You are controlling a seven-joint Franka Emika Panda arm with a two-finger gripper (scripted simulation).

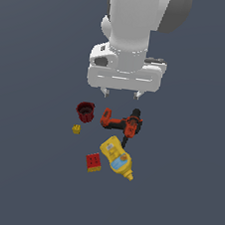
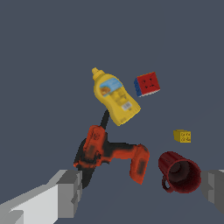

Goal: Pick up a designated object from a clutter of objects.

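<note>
The designated object, a red-orange and black drill (image 1: 120, 122), lies on its side in the middle of the clutter of objects, with its flat red battery base (image 2: 140, 162) pointing toward the dark red cup (image 2: 179, 173). My gripper (image 1: 121, 93) hangs open above the drill and holds nothing. In the wrist view, the gripper (image 2: 141, 187) has one grey finger (image 2: 65, 192) beside the drill's black head and the other finger (image 2: 214, 188) past the cup. A black part, perhaps the clamp (image 2: 105, 119), pokes out between the drill (image 2: 109, 151) and the mustard bottle (image 2: 114, 98).
The cup (image 1: 85, 111) lies at the drill's side toward the exterior view's left. A tiny yellow block (image 1: 76, 129) sits near it. The yellow mustard bottle (image 1: 116, 157) and a red block (image 1: 94, 162) lie nearer the camera. All rest on a flat dark grey floor.
</note>
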